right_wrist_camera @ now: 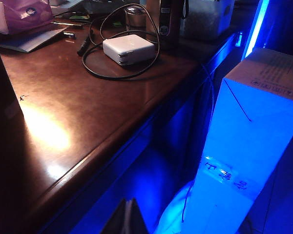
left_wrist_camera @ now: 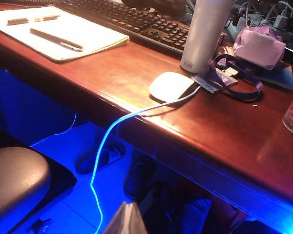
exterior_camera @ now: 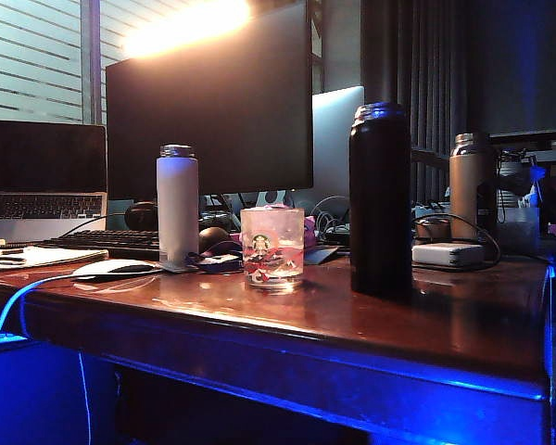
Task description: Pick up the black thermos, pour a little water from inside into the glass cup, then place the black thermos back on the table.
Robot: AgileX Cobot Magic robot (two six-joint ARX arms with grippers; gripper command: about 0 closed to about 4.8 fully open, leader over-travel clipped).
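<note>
The black thermos [exterior_camera: 380,199] stands upright on the table [exterior_camera: 352,320], right of the glass cup [exterior_camera: 272,247]. Only the wrist views show the grippers, both below the near edge: left gripper [left_wrist_camera: 125,219] and right gripper [right_wrist_camera: 126,218], tips pressed together, empty.

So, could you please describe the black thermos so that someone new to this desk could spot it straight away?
Start at the big dark monitor behind the wooden table; the black thermos stands upright in front of its right edge, right of the glass cup. It is the tallest bottle there, matte black with a shiny metal rim, unlike the shorter white flask and tan flask.
</note>
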